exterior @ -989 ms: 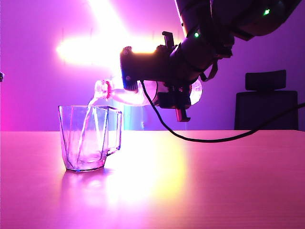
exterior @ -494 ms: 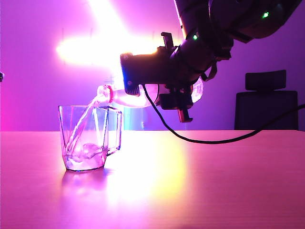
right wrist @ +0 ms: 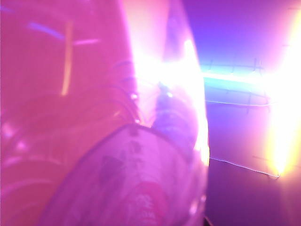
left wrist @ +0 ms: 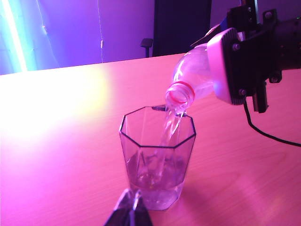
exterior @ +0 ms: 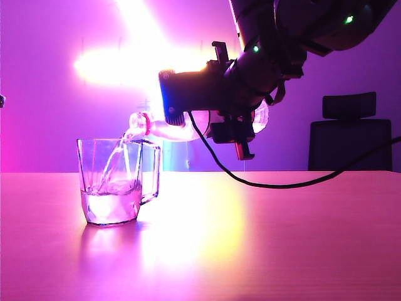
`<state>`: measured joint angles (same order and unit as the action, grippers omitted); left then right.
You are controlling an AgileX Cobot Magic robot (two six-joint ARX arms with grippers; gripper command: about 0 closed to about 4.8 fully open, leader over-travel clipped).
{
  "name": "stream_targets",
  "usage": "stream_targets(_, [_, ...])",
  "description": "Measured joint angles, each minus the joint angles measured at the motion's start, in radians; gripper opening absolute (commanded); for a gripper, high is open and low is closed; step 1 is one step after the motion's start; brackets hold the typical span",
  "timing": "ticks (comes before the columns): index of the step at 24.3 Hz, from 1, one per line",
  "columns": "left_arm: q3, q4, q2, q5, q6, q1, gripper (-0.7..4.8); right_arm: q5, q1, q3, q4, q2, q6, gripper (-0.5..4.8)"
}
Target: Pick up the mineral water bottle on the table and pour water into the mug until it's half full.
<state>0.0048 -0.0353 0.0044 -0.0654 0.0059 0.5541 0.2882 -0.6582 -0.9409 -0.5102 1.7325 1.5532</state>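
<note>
On a wooden table (exterior: 263,238) under violet light, the right gripper (exterior: 207,106) clamped the mineral water bottle (left wrist: 190,80) tipped above the mug (exterior: 116,182), mid-pour; levelling likely came next. The left gripper (left wrist: 129,214), near the mug, appeared closed.

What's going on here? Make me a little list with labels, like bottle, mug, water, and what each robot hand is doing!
bottle: mineral water bottle tipped on its side, mouth over the mug
mug: mug upright on the table
water: a stream falls into the mug; level in the lower part, under half
right gripper: right gripper shut on the bottle, above the table
left gripper: left gripper low near the mug, fingertips together, holding nothing
</note>
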Motion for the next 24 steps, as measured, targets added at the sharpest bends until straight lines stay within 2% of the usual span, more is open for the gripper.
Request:
stream_targets(11, [0.0, 0.0, 0.0, 0.0, 0.0, 0.0, -0.02, 0.0, 0.0, 0.0, 0.0, 0.0, -0.007, 2.54])
stream_targets(17, [0.0, 0.0, 0.0, 0.0, 0.0, 0.0, -0.02, 0.0, 0.0, 0.0, -0.001, 0.0, -0.153, 2.55])
stream_targets(20, [0.0, 0.0, 0.0, 0.0, 0.0, 0.0, -0.02, 0.004, -0.012, 0.0, 0.0, 0.0, -0.187, 2.56])
stream_targets(24, [0.0, 0.0, 0.0, 0.0, 0.0, 0.0, -0.02, 0.004, -0.039, 0.0, 0.0, -0.001, -0.291, 2.85])
